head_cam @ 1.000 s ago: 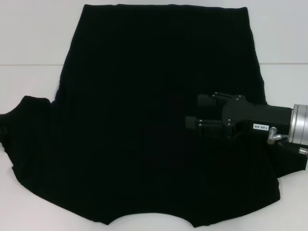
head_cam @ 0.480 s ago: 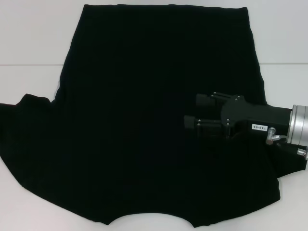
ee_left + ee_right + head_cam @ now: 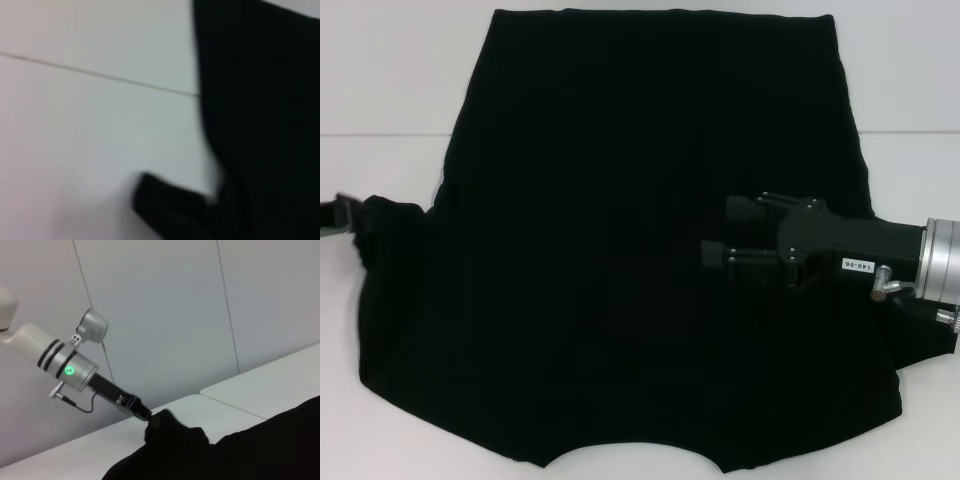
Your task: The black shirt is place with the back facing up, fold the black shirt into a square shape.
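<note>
1. Nearest the robot, the black shirt (image 3: 640, 260) is lying spread on the white table (image 3: 380, 90), collar edge toward the robot and hem at the far side; no lettering is showing.

2. The right gripper (image 3: 718, 236) is hovering over the shirt's right half, pointing toward its middle, with its 2 fingers parted and holding nothing.

3. At the shirt's left sleeve (image 3: 380, 215), the left gripper (image 3: 335, 215) is only just entering the head view. In the right wrist view the left gripper (image 3: 146, 417) is touching the bunched, lifted sleeve tip, seemingly pinching it, though I cannot tell whether the fingers are closed on cloth.

4. Judging the risk: if that pinch is thin, the sleeve could be slipping free partway through the fold, leaving a crooked edge. Dragging the sleeve could also be pulling the whole shirt askew, since nothing is pinning the right half.

5. The right wrist view is showing the left arm and the raised sleeve, which the head view barely catches. The left wrist view is showing only the sleeve (image 3: 170, 205), the shirt's body and a table seam (image 3: 100, 75).
</note>
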`<state>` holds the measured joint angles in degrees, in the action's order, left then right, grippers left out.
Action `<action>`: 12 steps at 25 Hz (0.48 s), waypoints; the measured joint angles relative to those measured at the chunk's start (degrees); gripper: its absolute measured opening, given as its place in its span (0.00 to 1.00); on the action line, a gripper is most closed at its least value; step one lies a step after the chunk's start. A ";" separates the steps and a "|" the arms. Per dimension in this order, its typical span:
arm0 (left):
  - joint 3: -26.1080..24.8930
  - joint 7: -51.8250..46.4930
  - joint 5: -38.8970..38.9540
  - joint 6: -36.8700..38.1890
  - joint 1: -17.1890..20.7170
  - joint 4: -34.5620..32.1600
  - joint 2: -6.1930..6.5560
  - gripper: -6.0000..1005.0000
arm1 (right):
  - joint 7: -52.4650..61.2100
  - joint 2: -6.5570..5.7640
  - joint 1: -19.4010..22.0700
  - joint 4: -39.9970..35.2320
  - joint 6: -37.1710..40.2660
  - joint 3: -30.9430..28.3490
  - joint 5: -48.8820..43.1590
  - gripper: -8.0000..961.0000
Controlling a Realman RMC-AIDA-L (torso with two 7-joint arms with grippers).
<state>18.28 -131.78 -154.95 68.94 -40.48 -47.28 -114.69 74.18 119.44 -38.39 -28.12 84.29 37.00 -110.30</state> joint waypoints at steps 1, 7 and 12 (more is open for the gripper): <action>0.00 0.88 1.62 1.75 -0.21 0.00 0.19 0.09 | 0.00 0.00 0.02 0.00 0.01 0.00 0.00 0.92; 0.15 6.23 7.60 11.50 -2.00 0.08 0.48 0.11 | 0.00 0.00 0.43 0.00 0.16 0.00 0.00 0.92; 5.32 8.48 10.57 13.11 -2.40 1.73 -1.24 0.12 | -0.53 0.00 0.69 0.00 0.40 0.00 0.00 0.92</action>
<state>23.60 -123.29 -144.38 82.05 -42.89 -45.55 -115.94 73.64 119.44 -37.71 -28.12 84.68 37.00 -110.30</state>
